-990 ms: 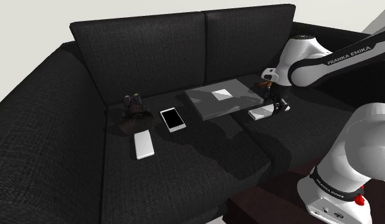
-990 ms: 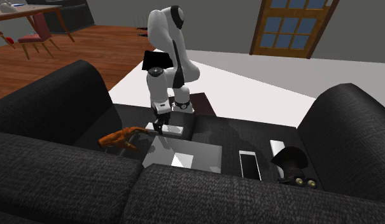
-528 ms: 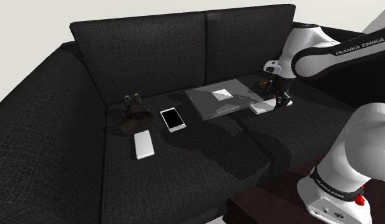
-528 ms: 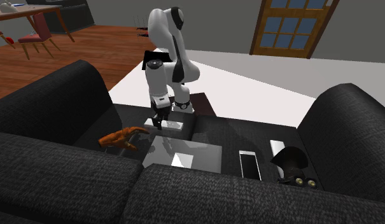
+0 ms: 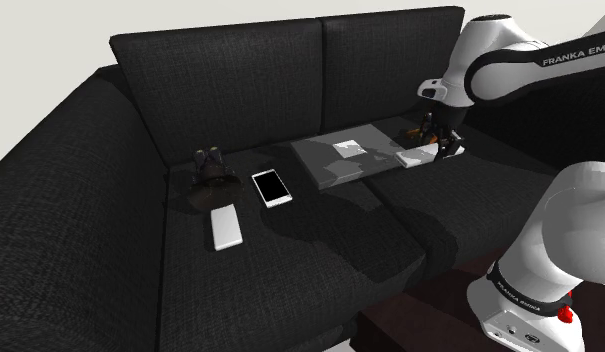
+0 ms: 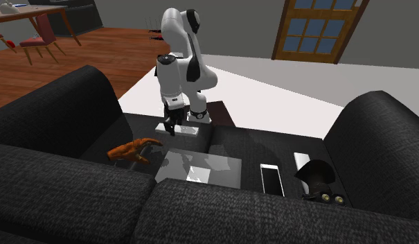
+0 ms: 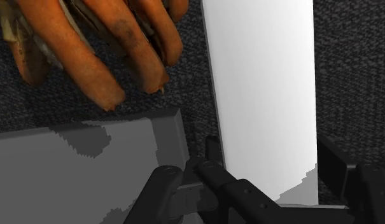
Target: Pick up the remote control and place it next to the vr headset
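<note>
Remote control (image 7: 264, 89), a plain white slab, sat clenched between the two black fingers (image 7: 213, 167) of the end effector (image 7: 268, 153), which pressed on its long edges. In the shoulder view the end effector (image 5: 442, 147) held the remote control (image 5: 416, 156) a little above the seat of the dark sofa (image 5: 290, 60), near the view's right end of the cushions. One long edge of the remote control ran close beside the edge of a grey board (image 7: 76, 172), and an orange thing (image 7: 102, 44) with finger-like lobes lay beside that same long edge, near the board's corner.

The headset (image 5: 212, 165), dark and small, stood well apart from it, at the foot of the backrest near the sofa's corner. A phone (image 5: 272, 187) with a black screen lay just beside the headset, and a white flat slab (image 5: 226, 227) lay nearer the front edge of the seat. Between the grey board (image 5: 345, 155) and the phone a strip of bare cushion was open, and the front part of the seat was bare also. In the second exterior view the end effector (image 6: 173, 121) hung beyond the far side of the grey board (image 6: 201, 166), with the headset (image 6: 317, 179) far toward the right.
</note>
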